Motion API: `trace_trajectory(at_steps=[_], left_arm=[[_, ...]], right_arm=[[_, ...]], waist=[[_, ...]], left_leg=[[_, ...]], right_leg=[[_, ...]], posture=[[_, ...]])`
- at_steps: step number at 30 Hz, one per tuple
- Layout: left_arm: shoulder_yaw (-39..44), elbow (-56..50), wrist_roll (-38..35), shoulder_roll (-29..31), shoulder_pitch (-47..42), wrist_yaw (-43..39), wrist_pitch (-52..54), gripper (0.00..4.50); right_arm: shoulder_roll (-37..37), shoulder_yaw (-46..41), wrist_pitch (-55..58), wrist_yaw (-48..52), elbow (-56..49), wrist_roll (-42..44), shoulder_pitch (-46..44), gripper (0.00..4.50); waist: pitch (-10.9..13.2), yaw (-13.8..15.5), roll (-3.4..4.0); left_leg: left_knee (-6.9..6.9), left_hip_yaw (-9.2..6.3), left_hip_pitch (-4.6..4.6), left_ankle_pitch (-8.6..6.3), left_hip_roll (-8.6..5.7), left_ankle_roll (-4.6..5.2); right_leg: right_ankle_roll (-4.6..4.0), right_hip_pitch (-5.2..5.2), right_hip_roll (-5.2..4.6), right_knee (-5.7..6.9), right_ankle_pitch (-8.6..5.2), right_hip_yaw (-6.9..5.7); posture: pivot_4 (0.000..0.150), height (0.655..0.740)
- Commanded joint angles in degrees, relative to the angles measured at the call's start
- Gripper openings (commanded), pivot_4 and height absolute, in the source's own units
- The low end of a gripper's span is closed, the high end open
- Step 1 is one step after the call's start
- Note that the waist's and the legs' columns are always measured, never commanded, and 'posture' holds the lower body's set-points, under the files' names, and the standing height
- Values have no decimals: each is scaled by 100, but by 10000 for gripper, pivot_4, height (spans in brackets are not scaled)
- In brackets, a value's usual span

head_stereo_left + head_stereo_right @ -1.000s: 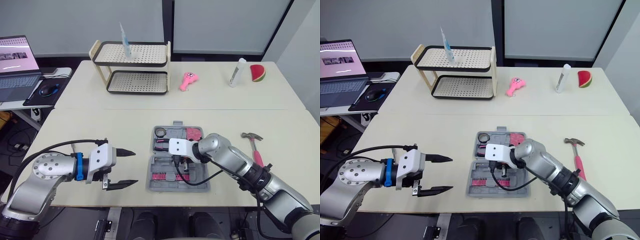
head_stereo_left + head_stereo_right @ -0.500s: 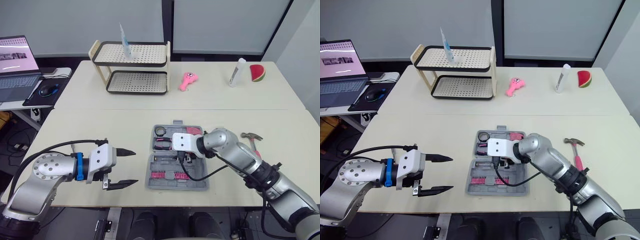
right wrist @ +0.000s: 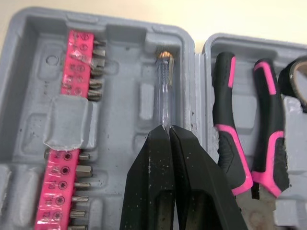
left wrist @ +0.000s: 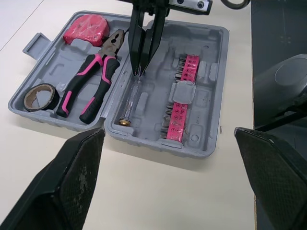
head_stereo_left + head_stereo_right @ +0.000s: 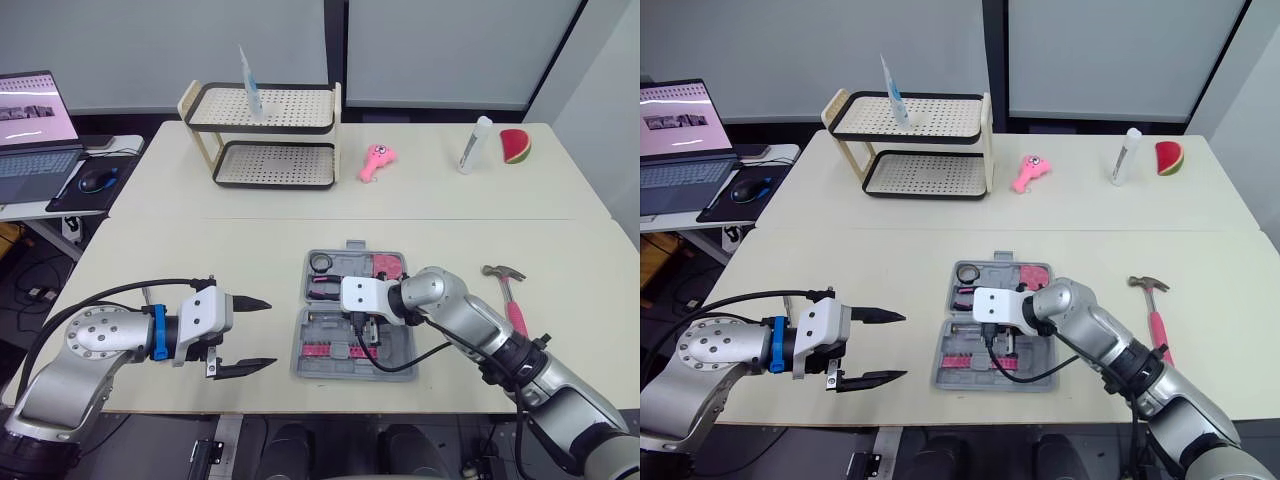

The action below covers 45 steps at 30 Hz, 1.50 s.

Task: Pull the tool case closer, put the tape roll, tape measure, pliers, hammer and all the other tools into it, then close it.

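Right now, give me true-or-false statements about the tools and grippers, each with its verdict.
1. The hammer lies inside the tool case. False: it lies on the table, right of the case.
2. The pliers lie in the tool case. True.
3. The left gripper is shut. False: its fingers are open.
4. The tool case is open. True.
5. The right gripper is shut on the screwdriver. True.

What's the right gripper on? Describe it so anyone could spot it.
On the table, find the open grey tool case, then the half holding the pink bit strips. In the slot beside the hinge lies the clear screwdriver: see-through barrel, brass end cap, no pink, the right gripper shut on its other end.
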Motion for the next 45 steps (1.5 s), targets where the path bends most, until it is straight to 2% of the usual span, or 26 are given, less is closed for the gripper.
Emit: trace_trajectory(at_steps=[1,8,11,14,20,23,27,32,37,38,45], left_arm=[[-8,-217,-51,-5,9,20,33,45000],[40,-281,-56,-6,62,53,100,45000],[112,-281,-101,-36,114,108,144,45000],[334,-195,-237,-102,172,250,237,45000],[1253,171,-554,-441,449,875,461,45000],[1786,416,-641,-758,580,1384,558,45000],[2918,1332,-688,-1244,944,2311,652,45000],[3610,1760,-874,-1626,1364,2817,816,45000],[3784,1970,-845,-1876,1710,3031,743,45000],[3771,2050,-809,-1903,1768,3021,687,45000],[3662,2133,-761,-2091,2140,2985,544,45000]], right_arm=[[102,-5,-126,-76,170,-117,-19,246],[73,4,-313,22,218,-201,51,246],[195,-303,-409,-99,-5,5,73,246],[251,-766,-344,-192,-491,296,151,246],[-119,-1950,95,-283,-2215,1023,829,246],[-366,-2604,137,-538,-2856,1188,1402,246],[-906,-4372,-126,-718,-3587,1396,3204,246],[-993,-5860,-628,-917,-3498,1554,4830,246],[-521,-6800,-1127,-1230,-2928,1837,5885,246],[-434,-6855,-1321,-1256,-2793,1829,6076,5185],[12,-6846,-1736,-1489,-2416,1974,6828,16690]], waist=[[0,-1,0],[0,2,-1],[0,1,-1],[0,1,0],[-1,15,-1],[-1,31,-2],[-4,42,-7],[-14,28,-21],[-21,38,-32],[-24,40,-35],[-31,36,-28]], left_leg=[[0,0,0,0,0,0],[1,-1,2,0,0,0],[0,-1,2,0,0,0],[0,0,0,0,0,0],[-2,-7,-2,-1,1,0],[-2,-6,0,-1,-1,1],[-5,-7,0,-2,-2,2],[-7,0,13,-2,0,2],[-11,0,33,-2,1,2],[-14,-4,43,-2,1,2],[-30,-3,88,-5,3,2]], right_leg=[[0,0,0,0,0,0],[0,3,0,-1,0,0],[0,2,0,0,0,-1],[0,0,0,0,0,1],[0,2,-2,-2,0,-2],[0,6,-6,-6,0,-3],[1,11,-10,-8,0,-3],[1,26,-16,-14,0,1],[1,55,-27,-31,0,3],[0,71,-29,-40,0,5],[-1,114,-38,-66,-1,16]], posture=[[1500,7290],[1500,7290],[1500,7290],[1500,7290],[1500,7290],[1500,7290],[1500,7290],[1500,7290],[1500,7290],[1500,7290],[1500,7290]])
